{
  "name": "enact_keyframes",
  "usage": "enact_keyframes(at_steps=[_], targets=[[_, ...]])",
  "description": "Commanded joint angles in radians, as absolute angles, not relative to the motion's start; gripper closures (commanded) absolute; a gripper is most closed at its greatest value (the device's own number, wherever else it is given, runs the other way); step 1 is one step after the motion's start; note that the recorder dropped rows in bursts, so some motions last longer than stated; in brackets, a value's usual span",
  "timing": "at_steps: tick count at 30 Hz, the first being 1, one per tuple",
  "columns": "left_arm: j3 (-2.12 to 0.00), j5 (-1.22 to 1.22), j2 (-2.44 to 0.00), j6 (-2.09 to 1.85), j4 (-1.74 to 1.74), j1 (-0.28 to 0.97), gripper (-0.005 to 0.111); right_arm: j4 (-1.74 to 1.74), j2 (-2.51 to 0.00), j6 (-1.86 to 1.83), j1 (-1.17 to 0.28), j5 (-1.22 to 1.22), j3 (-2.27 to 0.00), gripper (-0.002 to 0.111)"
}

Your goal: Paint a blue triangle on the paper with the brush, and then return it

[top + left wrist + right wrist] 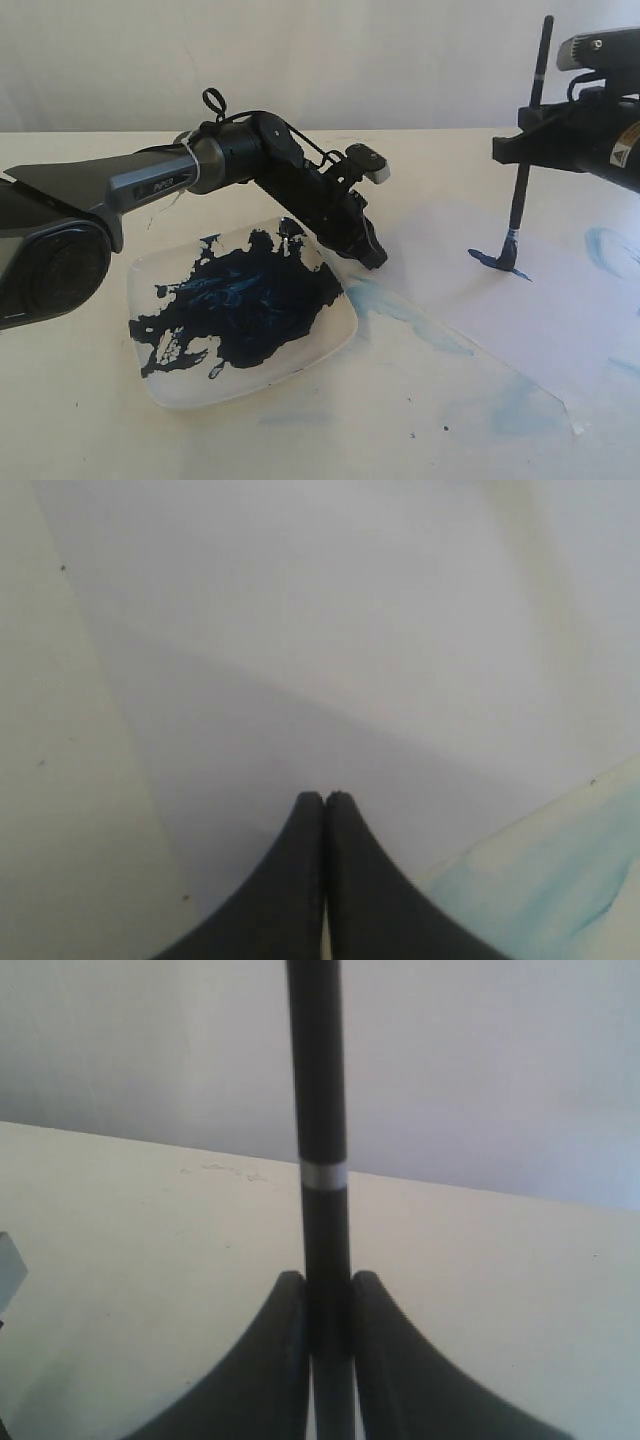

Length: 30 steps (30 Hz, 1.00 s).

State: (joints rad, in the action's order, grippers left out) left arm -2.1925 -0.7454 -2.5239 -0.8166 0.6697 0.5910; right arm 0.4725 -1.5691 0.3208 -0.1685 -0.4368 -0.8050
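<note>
So the right gripper (327,1280) was clamped tight on the long thin black paintbrush (520,195). It was upright, bristles touching the short dark-blue painted stroke (497,263) on the big whitish paper sheet (520,330). Left gripper (325,798) was pinched together at the blue-smeared square white plate's (240,392) 2 o'clock corner.

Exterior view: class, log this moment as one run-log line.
right gripper: shut on brush | brush: upright, tip on paper | blue triangle: unfinished | left gripper: shut, near paper
</note>
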Motion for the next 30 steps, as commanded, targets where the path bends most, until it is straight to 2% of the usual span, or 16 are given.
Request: enact_keyframes(at_steps=[1,20,30], targets=[[-2.195,-0.778,-2.523,-0.811,0.672,0.59,0.107,0.462,-1.546,0.267,-0.159,-0.387,-0.806,0.108],[-2.195,-0.78,-2.523,-0.811,0.672,0.59,0.107,0.46,-1.491,0.229,-0.157,-0.256,-0.806,0.108],[-2.195,-0.782,-2.523,-0.811,0.672,0.59,0.107,0.465,-1.409,0.231,-0.157,-0.283,-0.806,0.108]])
